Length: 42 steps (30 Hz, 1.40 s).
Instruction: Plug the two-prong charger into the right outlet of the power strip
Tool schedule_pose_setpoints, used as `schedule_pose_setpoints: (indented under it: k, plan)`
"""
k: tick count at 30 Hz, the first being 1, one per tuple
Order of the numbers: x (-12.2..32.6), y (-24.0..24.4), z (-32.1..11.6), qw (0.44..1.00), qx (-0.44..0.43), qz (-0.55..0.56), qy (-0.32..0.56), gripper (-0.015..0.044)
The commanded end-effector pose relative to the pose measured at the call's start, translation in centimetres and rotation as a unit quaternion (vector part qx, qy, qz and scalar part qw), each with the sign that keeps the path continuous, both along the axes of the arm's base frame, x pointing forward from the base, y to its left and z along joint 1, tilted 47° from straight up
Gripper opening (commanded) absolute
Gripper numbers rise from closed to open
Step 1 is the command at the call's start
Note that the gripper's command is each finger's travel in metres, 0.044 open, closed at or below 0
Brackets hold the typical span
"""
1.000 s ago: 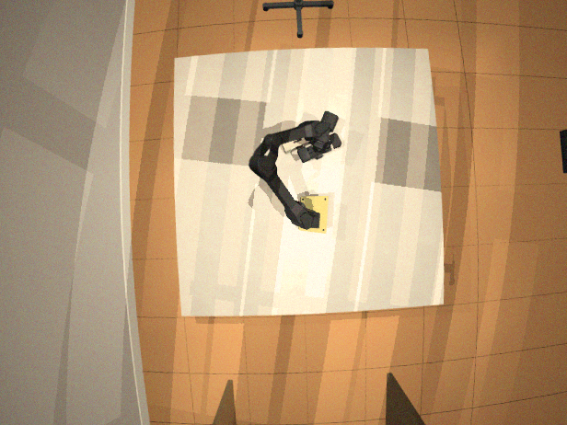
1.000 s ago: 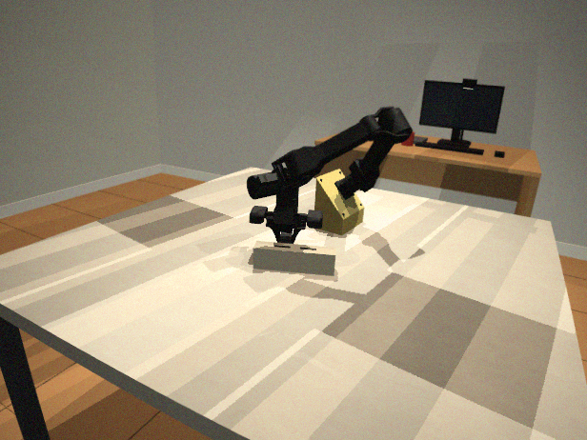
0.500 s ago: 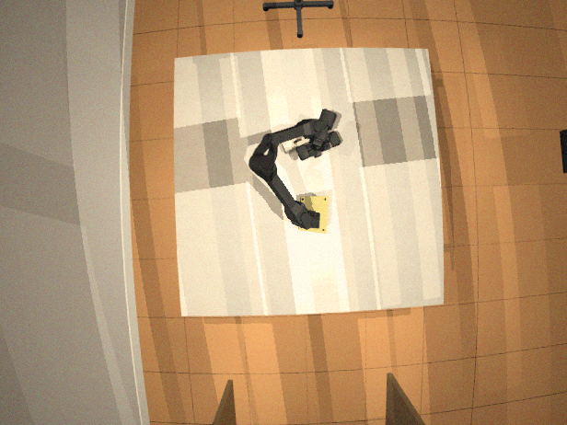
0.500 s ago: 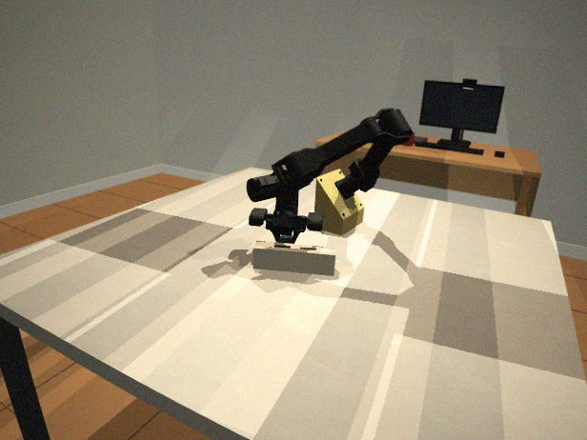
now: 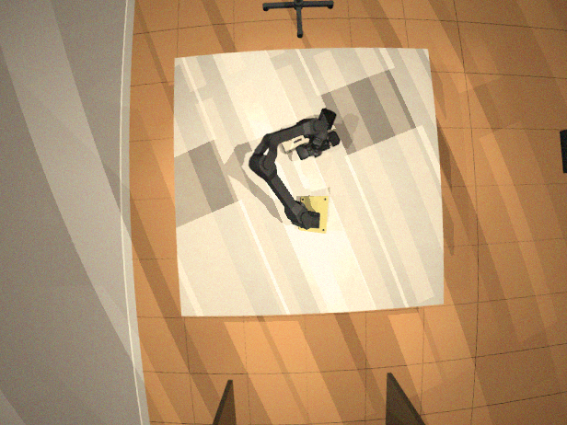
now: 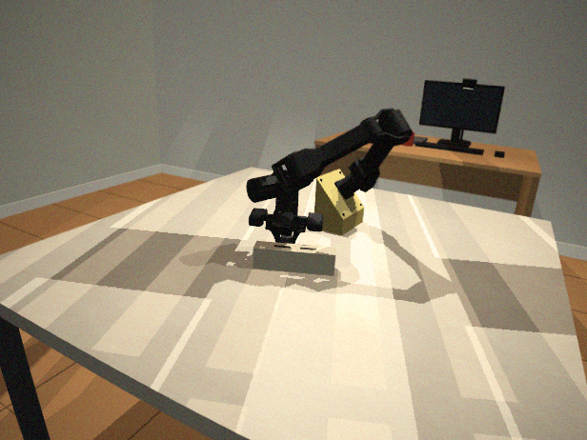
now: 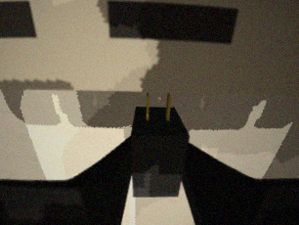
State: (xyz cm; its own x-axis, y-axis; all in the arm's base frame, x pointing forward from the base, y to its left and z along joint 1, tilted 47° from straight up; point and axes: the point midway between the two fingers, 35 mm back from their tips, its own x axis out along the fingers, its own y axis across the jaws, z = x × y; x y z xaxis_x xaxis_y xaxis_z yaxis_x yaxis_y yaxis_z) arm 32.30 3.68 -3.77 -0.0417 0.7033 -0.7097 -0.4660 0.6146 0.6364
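My gripper (image 6: 285, 238) (image 7: 154, 141) is shut on the black charger (image 7: 156, 152), whose two brass prongs (image 7: 168, 108) point away from the fingers. The pale power strip (image 5: 289, 147) (image 6: 294, 261) (image 7: 73, 61) lies on the table. Its top has two dark outlet openings, one near the middle top (image 7: 171, 23) and one at the left edge (image 7: 15, 20) of the wrist view. The prong tips appear below the nearer opening in that view, not in it. In the exterior view the gripper is just over the strip's left part; the charger is hard to make out there.
The arm stands on a yellow wedge base (image 5: 320, 207) (image 6: 329, 190) on the pale table (image 5: 258, 294) (image 6: 305, 371). Striped shadows cross the table. A desk (image 6: 476, 157) with a monitor (image 6: 461, 106) stands behind, off the table.
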Motion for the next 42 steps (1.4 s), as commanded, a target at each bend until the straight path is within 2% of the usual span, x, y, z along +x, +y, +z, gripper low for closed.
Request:
schedule_pose_setpoints:
  k: [1, 42]
  plan:
    - [0.17, 0.02, 0.08, 1.0, 0.001, -0.003, 0.001, 0.0]
    - [0.73, 0.21, 0.3, 1.0, 0.001, -0.003, 0.001, 0.0]
